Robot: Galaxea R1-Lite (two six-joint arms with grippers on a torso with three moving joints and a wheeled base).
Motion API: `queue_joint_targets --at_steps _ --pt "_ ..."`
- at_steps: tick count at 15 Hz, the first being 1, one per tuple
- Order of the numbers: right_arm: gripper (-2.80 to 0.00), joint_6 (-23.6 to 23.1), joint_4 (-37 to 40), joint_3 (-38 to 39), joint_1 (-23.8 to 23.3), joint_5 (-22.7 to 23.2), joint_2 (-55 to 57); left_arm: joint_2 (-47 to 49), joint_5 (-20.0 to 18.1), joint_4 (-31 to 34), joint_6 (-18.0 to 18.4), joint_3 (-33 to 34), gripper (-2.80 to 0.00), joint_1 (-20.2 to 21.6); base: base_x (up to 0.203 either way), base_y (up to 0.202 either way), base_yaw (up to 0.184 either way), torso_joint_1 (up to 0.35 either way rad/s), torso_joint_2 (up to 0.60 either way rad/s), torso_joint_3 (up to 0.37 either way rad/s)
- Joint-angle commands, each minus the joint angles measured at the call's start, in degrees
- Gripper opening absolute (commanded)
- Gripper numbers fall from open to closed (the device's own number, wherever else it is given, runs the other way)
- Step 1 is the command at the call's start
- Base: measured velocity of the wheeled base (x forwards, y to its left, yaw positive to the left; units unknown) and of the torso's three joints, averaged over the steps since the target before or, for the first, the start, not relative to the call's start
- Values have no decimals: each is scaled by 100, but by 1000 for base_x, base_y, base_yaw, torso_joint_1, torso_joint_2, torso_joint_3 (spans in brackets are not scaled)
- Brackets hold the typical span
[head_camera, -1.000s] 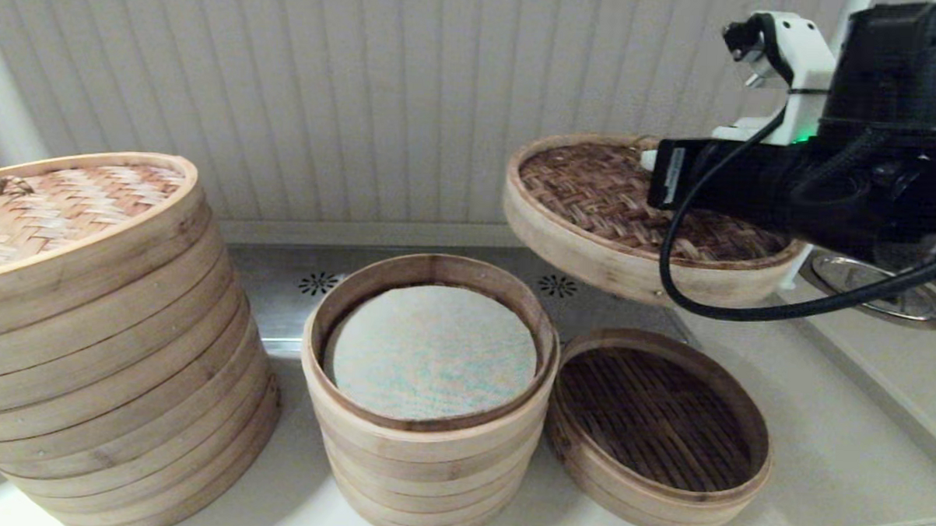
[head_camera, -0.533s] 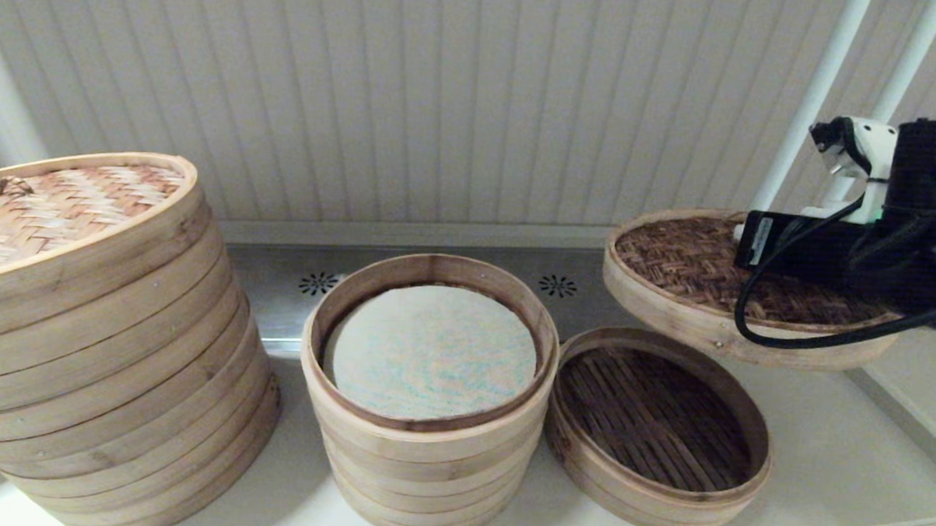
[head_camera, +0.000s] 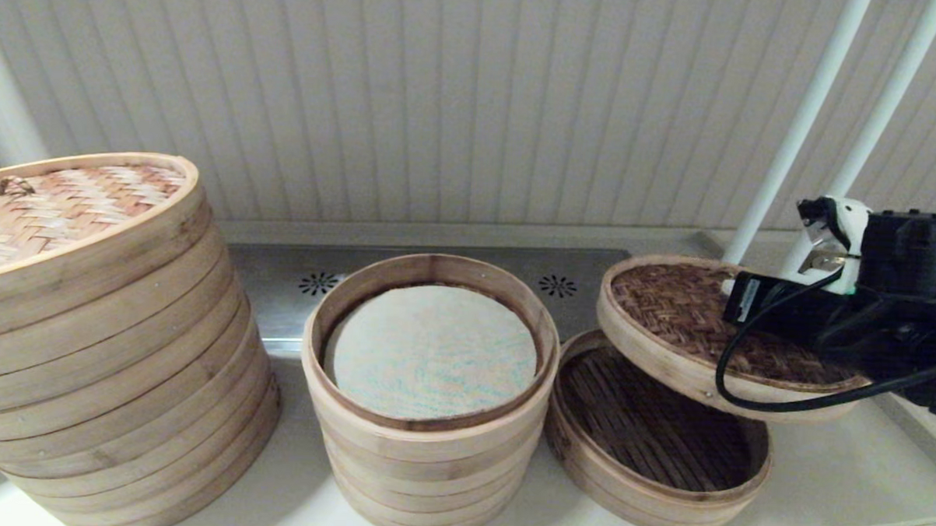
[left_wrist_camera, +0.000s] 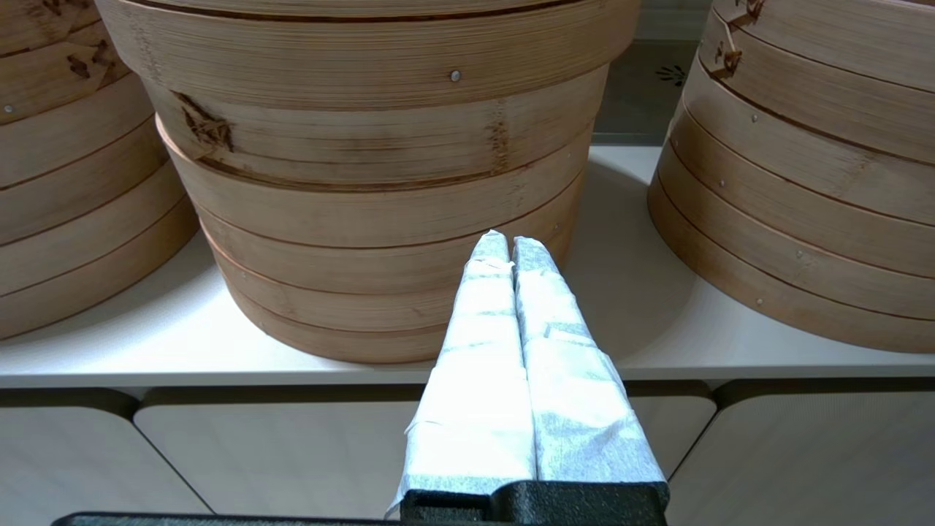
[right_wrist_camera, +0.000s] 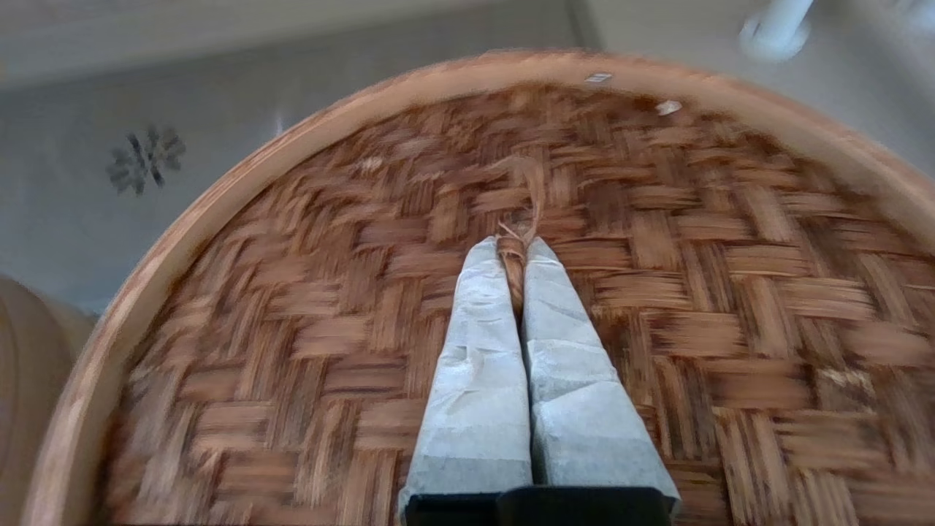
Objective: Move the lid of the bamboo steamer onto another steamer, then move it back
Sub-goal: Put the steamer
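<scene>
R gripper (right_wrist_camera: 515, 252) is pinched tight on a small twisted fibre loop at the centre of the bamboo steamer lid (head_camera: 692, 321), holding it in the air at centre-right of the head view, tilted, w/ its lower left edge hanging over the back-right part of the shallow slatted steamer (head_camera: 657, 433) at lower right. Whether the rim touches the tray's rim there can't be told. Lid is offset toward the right and back of the tray, not centred. Judging by that, the placing step is under way but the lid isn't seated. Main risk: the hold is only on a thin loop, so the lid can swing or pivot; if it goes down while tilted and off-centre, the low edge could catch the tray rim, leaving it cocked or sliding off toward the white poles (head_camera: 791, 142) at upper right. A hard nudge could also shove the light tray against the tall stack (head_camera: 426, 448) w/ whitish liner beside it. L gripper (left_wrist_camera: 511, 245), fingers pressed together and holding nothing, sits low in front of the counter edge, idle, facing the stacks; the big wide stack (head_camera: 113, 391) fills the left of the head view.
</scene>
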Motion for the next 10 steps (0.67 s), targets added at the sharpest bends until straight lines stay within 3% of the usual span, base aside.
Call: queue_joint_targets --at_steps 1,10 --pt "-280 70 -207 314 12 4 248 -1 6 -2 -11 0 -280 0 0 0 0 0 0 0" --pt "-280 135 -1096 781 93 24 689 -1 -1 -2 -10 0 -280 0 0 0 0 0 0 0"
